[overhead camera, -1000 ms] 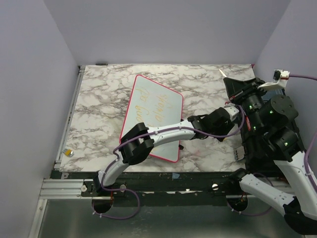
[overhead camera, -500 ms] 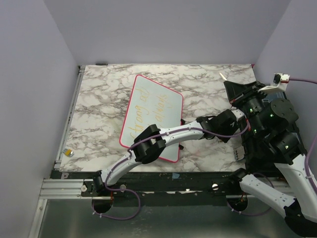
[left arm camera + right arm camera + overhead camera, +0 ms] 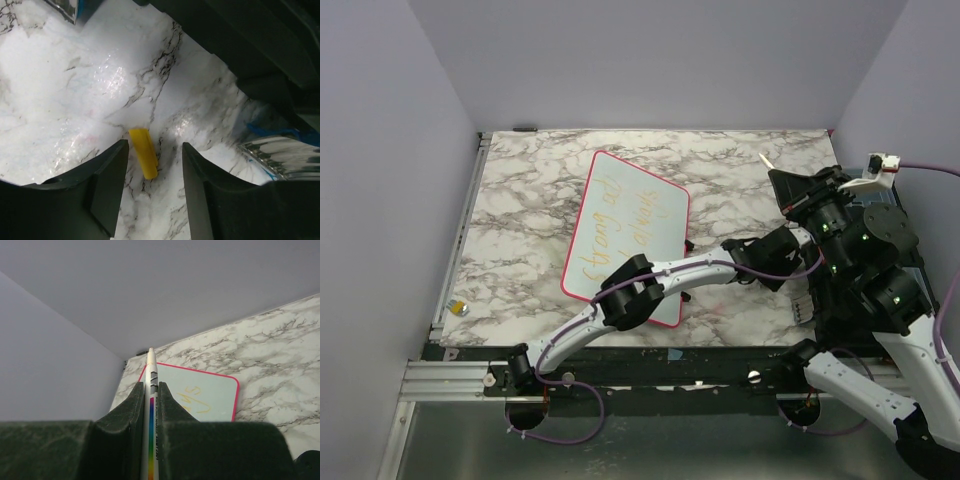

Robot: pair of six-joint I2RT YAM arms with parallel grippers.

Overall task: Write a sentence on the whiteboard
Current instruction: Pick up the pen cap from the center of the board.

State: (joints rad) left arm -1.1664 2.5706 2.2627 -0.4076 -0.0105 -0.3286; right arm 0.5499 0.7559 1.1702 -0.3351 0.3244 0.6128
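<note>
Pink-rimmed whiteboard beyond right jaws.

L arm: stretched low across to the right, elbow bent near the front
L gripper: facing down, jaws apart
R arm: folded up high
R gripper: clamped tight on a marker, aimed up n back-left

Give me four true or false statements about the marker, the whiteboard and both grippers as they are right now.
1. The right gripper grips a marker. True.
2. The whiteboard is blank. False: it carries yellow-orange handwriting.
3. The left gripper clamps the whiteboard's rim. False: it is open around a small yellow piece on the marble tabletop.
4. The whiteboard lies on the marble tabletop. True.
</note>
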